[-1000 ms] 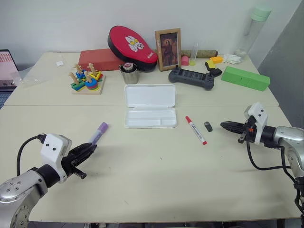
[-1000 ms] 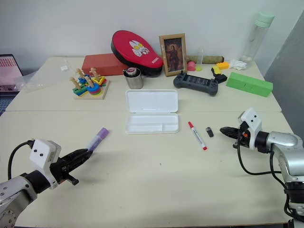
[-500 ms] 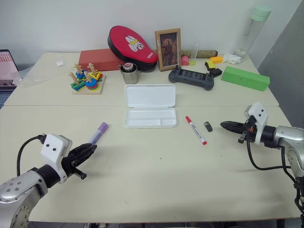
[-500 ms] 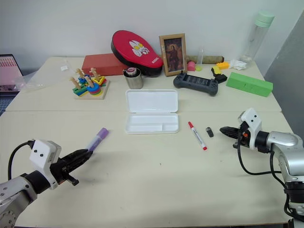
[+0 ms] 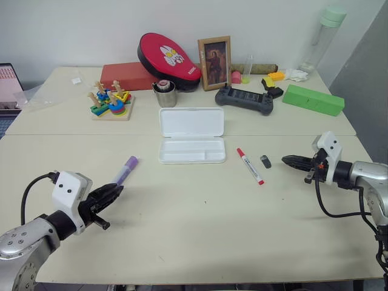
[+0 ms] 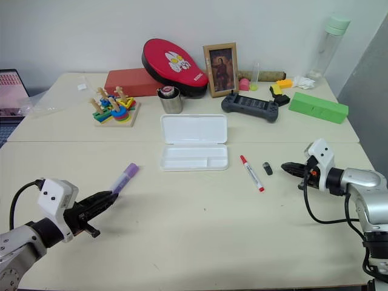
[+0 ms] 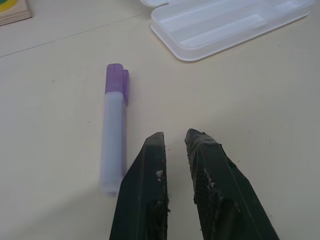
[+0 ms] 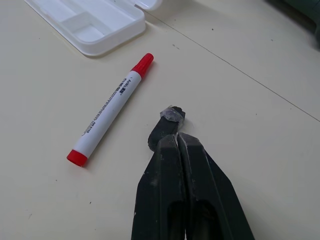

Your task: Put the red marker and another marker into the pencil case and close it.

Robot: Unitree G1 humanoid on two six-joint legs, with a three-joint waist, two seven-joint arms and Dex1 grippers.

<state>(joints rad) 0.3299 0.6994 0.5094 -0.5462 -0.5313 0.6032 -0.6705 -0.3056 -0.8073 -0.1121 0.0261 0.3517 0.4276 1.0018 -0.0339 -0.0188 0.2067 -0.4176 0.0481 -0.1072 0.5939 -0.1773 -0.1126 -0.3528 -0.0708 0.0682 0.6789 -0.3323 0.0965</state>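
Observation:
The pencil case [image 5: 191, 123] lies open in the middle of the table, lid flat behind its empty tray [image 7: 227, 22]. The red marker [image 5: 250, 166] lies on the table just right of the case, also seen as the red marker [image 8: 111, 110] ahead of my right gripper [image 5: 285, 159], which is shut and empty. A lilac marker with a purple cap [image 5: 126, 169] lies left of the case. My left gripper [image 5: 118, 190] hovers just short of its near end, open by a narrow gap [image 7: 173, 136], holding nothing.
A small dark grey piece [image 5: 265, 161] lies between the red marker and my right gripper. Along the back stand a wooden stacking toy [image 5: 111, 102], metal cup [image 5: 164, 94], photo frame [image 5: 214, 62], black controller [image 5: 244, 99], green box [image 5: 313, 100] and tall bottle [image 5: 323, 36].

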